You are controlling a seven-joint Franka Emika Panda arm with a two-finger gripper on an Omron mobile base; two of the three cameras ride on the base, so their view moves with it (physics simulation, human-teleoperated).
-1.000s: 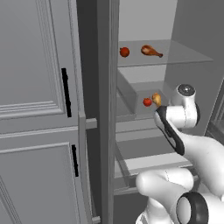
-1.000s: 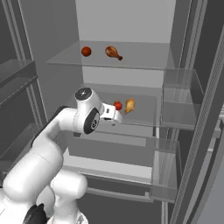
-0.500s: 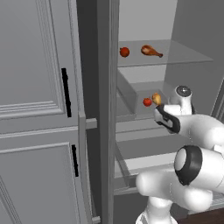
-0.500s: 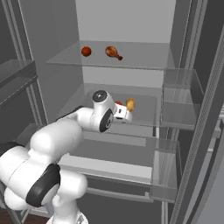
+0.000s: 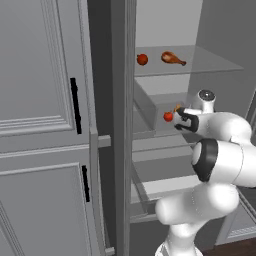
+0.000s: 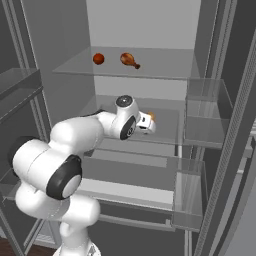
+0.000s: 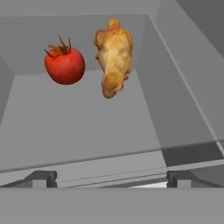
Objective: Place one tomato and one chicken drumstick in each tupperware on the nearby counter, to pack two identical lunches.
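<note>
While the gripper (image 7: 112,177) sits low in the hand view, its two dark fingers (image 7: 41,177) stand far apart at the bottom left and bottom right, wide open, with nothing between them. Above the fingers, in the upper half of that view, lie a tomato (image 7: 64,64) and a drumstick (image 7: 113,54). The tomato is at the upper left, with its dry stem on top. The drumstick is just to its right, golden brown, with its thin end toward the bottom of the frame. The two are close together, but they do not touch. Both rest on a grey shelf floor (image 7: 78,127) with grey walls around it.

In the left base view, the gripper (image 5: 181,119) is in the middle right of the frame, near the tomato (image 5: 168,116), which is just to its left. A bit of the drumstick (image 5: 176,107) peeks out above it. In the right base view, the drumstick (image 6: 150,116) shows as an orange bit right beside the hand, near the middle of the frame.

On the glass shelf (image 5: 210,62) higher up lie a second tomato (image 5: 142,59) and a second drumstick (image 5: 173,58), a little apart. In the right base view they are at the upper left, second tomato (image 6: 99,58) on the left and second drumstick (image 6: 129,60) on the right.

A grey door (image 5: 45,125) with black handles (image 5: 75,105) covers the left half of the left base view.
</note>
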